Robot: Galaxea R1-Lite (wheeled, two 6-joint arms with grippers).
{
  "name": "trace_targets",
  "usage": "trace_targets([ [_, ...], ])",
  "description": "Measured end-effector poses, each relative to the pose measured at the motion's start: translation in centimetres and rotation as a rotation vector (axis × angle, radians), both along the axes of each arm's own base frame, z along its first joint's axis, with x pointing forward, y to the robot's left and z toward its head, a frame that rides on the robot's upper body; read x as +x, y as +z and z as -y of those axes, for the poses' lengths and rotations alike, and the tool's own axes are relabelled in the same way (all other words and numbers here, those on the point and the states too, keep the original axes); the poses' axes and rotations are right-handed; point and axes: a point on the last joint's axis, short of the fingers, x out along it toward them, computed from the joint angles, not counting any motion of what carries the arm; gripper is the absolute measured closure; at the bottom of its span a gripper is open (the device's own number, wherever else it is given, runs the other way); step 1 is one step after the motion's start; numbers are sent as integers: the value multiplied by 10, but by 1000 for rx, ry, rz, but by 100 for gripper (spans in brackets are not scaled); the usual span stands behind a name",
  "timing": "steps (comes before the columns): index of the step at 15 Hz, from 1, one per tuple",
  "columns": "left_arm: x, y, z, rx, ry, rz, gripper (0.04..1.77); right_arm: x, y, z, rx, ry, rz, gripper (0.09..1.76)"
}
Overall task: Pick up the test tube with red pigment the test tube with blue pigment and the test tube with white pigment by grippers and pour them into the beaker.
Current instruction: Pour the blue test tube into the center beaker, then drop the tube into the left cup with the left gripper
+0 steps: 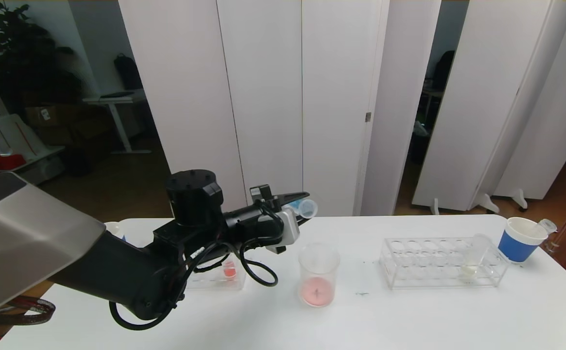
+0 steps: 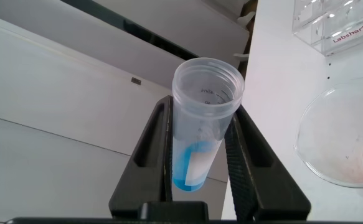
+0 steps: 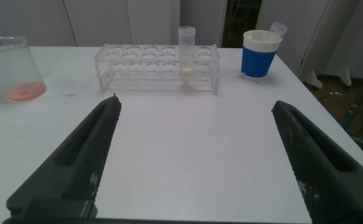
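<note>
My left gripper (image 1: 296, 204) is shut on the test tube with blue pigment (image 2: 200, 146) and holds it above the table, up and to the left of the beaker. The tube (image 1: 307, 208) is tipped nearly flat, with its open mouth to the right and the blue liquid still at its bottom. The beaker (image 1: 317, 274) stands mid-table with pink-red liquid in its base. The test tube with white pigment (image 1: 472, 260) stands in the right rack (image 1: 423, 265). A tube with red liquid (image 1: 229, 270) stands in a rack behind my left arm. My right gripper (image 3: 195, 104) hangs open over bare table.
A blue paper cup (image 1: 521, 239) with an empty tube (image 1: 547, 225) leaning in it stands at the table's right end. A second cup rim (image 1: 113, 227) shows behind my left arm. White partition panels stand behind the table.
</note>
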Motion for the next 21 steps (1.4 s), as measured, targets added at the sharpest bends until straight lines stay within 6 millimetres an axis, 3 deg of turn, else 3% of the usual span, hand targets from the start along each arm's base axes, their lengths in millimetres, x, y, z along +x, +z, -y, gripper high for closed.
trace_targets([
  [7,12,-16,4,37,20,68,123,0,0,0,0,0,0,11],
  [21,26,-27,-6,64,61,183,123,0,0,0,0,0,0,11],
])
